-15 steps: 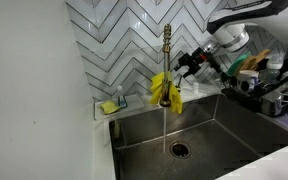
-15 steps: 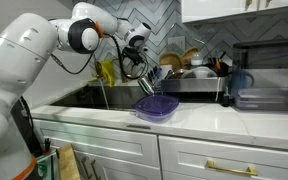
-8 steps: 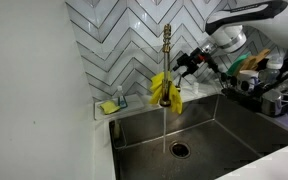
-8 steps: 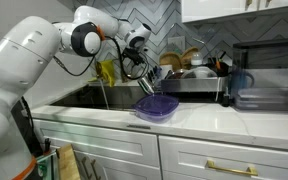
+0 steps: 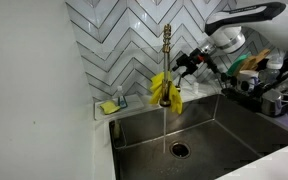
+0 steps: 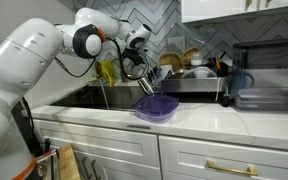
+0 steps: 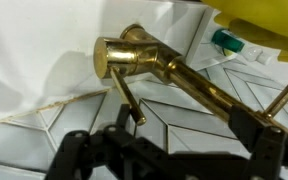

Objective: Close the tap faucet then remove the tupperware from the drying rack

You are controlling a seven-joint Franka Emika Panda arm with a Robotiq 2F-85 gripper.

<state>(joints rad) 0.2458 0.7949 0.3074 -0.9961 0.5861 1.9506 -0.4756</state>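
1. Hovering the tool (image 5: 189, 62) just right of the tap faucet (image 5: 166, 50), upper centre of frame, fingers spread wide and gripping nothing.
2. Facing the brass lever (image 7: 130, 100) at upper left in the wrist view.
3. Running water (image 5: 164, 125) down into the sink (image 5: 219, 128).
4. Sitting at the right edge, the drying rack (image 5: 259, 100), crowded with dishes; the tupperware visible beside it.

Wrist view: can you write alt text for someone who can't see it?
Close-up of the brass tap faucet and its thin lever handle against white herringbone tiles. The dark gripper, spread open, lines the bottom edge below the lever; a yellow glove peeks in top right.
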